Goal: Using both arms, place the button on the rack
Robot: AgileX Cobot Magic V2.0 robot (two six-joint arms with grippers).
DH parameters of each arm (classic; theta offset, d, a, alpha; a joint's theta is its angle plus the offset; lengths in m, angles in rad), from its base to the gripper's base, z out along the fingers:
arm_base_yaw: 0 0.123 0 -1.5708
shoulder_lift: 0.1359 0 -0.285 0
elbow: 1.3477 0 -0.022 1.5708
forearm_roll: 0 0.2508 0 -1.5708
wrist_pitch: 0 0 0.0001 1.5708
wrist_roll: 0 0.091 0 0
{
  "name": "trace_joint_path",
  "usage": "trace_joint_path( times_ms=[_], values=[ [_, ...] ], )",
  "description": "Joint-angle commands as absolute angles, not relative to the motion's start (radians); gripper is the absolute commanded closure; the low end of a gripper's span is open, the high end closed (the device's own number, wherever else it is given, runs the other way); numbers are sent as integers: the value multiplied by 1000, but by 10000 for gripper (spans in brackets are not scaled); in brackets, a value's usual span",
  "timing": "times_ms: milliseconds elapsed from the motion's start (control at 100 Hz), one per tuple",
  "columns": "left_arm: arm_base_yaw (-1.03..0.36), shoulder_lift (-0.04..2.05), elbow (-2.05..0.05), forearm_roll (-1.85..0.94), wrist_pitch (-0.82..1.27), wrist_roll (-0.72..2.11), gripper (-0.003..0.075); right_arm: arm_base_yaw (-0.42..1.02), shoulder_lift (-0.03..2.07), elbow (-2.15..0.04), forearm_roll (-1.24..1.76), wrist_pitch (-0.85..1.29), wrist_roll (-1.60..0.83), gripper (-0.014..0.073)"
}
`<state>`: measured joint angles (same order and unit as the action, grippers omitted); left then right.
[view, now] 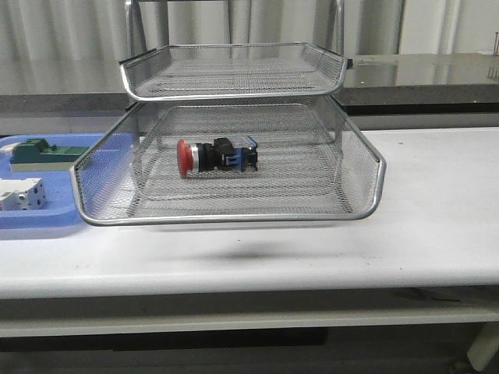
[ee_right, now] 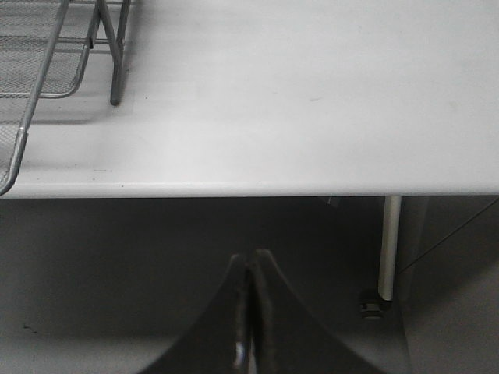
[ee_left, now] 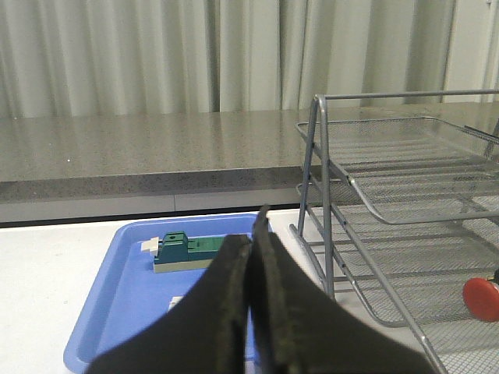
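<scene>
White counter (view: 437, 234) before a pale curtain and a grey stone ledge; front and two wrist views.

One button (view: 217, 156) lies on its side on the mesh floor of the pulled-out tray of the rack (view: 234, 214), red head toward the robot's left, blue rear block toward its right. It touches nothing but the mesh. In the left wrist view only its red head shows, ahead of the left tool (ee_left: 251, 257) and off to its right, well apart from it. Two rack trays show in the front view: the upper one holds nothing, the lower one holds the button.

One blue tray (view: 54, 218) sits just beside the rack on its left, directly ahead of the left tool. It holds two items: one green block (view: 40, 152) and one white boxy part (view: 19, 193).

Left tool: clenched, fingers pressed together, grasping nothing. Right tool (ee_right: 249, 273): likewise clenched and bare, hanging off the counter's front edge, the rack foot ahead to its left.
</scene>
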<state>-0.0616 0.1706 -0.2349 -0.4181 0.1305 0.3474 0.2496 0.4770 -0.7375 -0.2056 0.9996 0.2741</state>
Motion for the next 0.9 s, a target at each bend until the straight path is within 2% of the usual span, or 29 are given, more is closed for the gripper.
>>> trace_joint_path(
  times_ms=[0,260,630,890],
  values=[
    [-58,180,-262,-432,48,338,741,245,487,-770,-220,931,272,660],
    [-58,180,-262,-432,48,338,741,245,607,-770,-68,908,225,660],
    [-58,180,-262,-432,48,338,741,250,931,-770,312,827,-52,659],
    [-58,180,-262,-432,48,338,741,376,1096,-770,353,725,-98,659]
  ],
)
